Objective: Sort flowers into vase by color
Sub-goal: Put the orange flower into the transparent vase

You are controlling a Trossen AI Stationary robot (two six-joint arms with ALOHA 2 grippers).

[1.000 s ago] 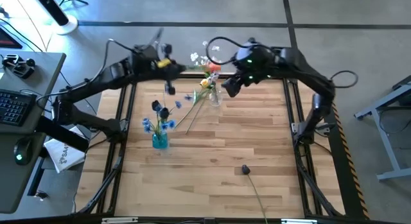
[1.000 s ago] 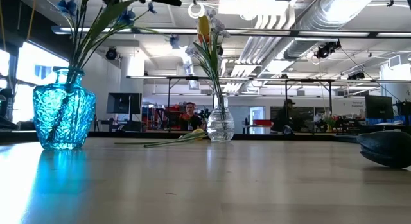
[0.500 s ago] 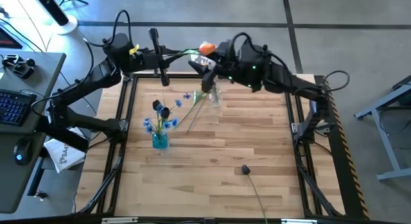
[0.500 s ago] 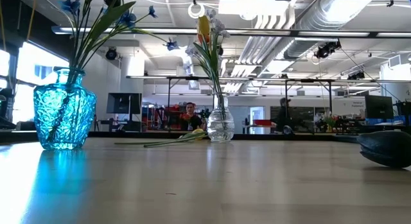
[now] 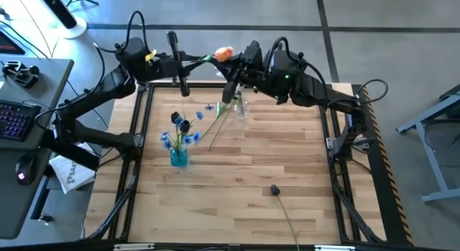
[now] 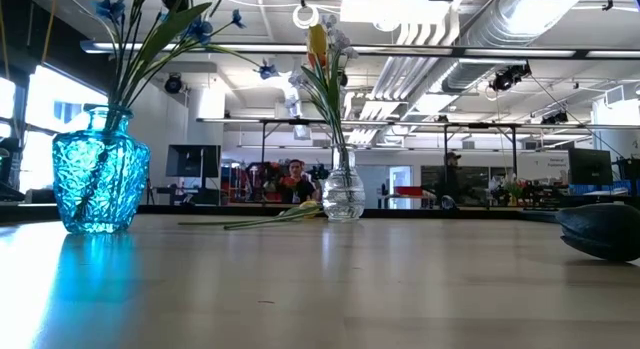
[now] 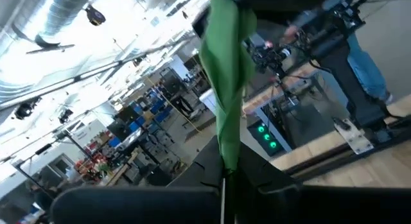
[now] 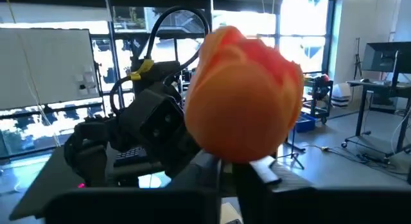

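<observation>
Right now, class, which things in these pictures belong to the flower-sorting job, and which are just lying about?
Belonging to the job:
orange tulip, held between both arms
blue vase with blue flowers
clear vase with flowers
stem lying on the table
dark purple tulip near the front edge

Just lying about:
keyboard
mouse

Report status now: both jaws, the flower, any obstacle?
Both grippers, left and right, shut on orange tulip, above clear vase. No obstacle seen.
</observation>
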